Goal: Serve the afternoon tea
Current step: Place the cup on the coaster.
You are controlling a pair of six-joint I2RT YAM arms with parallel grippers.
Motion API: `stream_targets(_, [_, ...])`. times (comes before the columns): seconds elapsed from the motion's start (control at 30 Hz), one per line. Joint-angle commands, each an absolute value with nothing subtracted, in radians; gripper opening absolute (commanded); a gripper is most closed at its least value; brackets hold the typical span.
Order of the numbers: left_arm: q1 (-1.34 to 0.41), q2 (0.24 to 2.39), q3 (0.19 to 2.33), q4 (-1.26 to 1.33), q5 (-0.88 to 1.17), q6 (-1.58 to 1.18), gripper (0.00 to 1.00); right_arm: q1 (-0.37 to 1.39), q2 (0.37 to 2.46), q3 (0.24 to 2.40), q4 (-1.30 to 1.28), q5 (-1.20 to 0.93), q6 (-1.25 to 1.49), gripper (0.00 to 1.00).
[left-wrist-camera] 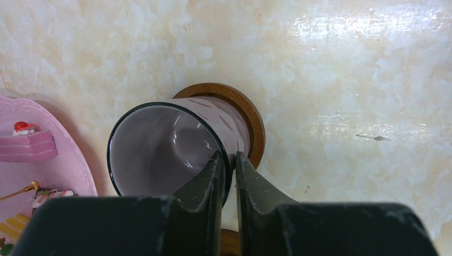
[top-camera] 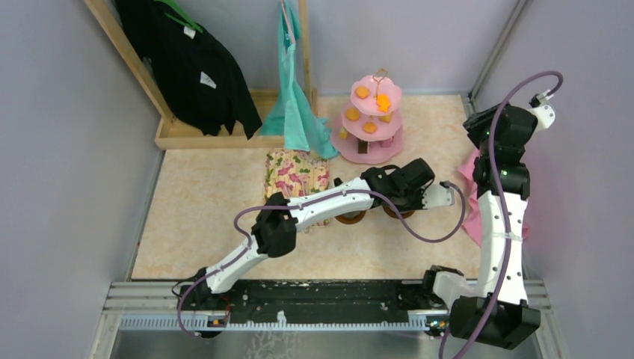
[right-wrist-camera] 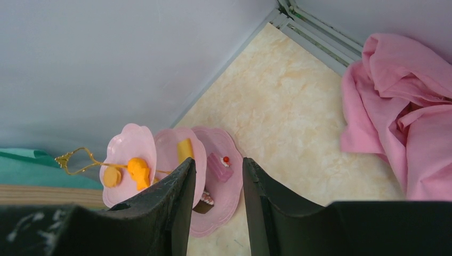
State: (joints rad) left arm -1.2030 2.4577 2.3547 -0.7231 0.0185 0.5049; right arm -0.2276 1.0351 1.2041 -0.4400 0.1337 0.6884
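We see soft, even overhead light in every view, bright enough for clear colours and only faint shadows on the table [top-camera: 209,224]. At the left wrist, white glare streaks the table's far right, and a dull shadow lies left of the mug [left-wrist-camera: 160,149]. At the right wrist, the near dark fingers [right-wrist-camera: 170,213] look soft and murky.

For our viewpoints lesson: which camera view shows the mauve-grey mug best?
The left wrist view: the mauve-grey mug sits close, over a brown saucer, jaws pinching its wall. The top view hides it under the left arm; the right wrist view misses it.
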Motion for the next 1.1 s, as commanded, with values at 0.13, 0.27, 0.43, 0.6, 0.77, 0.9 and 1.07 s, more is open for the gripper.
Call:
stream_targets(0.13, [-1.209,2.474,2.392,-0.694,0.034,0.495,0.30,-0.236,1.027,1.214,-0.390,0.139,0.674,0.38])
stream_targets(0.27, [-1.210,2.469,2.387,-0.700,0.010,0.492,0.43,-0.236,1.028,1.212,-0.387,0.135,0.673,0.38])
stream_targets(0.43, [-1.209,2.445,2.364,-0.690,-0.031,0.490,0.60,-0.236,1.029,1.212,-0.388,0.132,0.671,0.38])
stream_targets(0.6, [-1.209,2.407,2.327,-0.669,-0.075,0.487,0.66,-0.236,1.027,1.211,-0.390,0.133,0.668,0.38])
stream_targets(0.77, [-1.208,2.357,2.297,-0.658,-0.109,0.480,0.68,-0.236,1.030,1.212,-0.391,0.133,0.664,0.38])
stream_targets(0.9, [-1.205,2.281,2.218,-0.629,-0.133,0.465,0.70,-0.236,1.039,1.213,-0.395,0.138,0.656,0.38])
stream_targets(1.07, [-1.191,2.153,2.114,-0.594,-0.175,0.406,0.75,-0.236,1.061,1.219,-0.393,0.118,0.647,0.38])
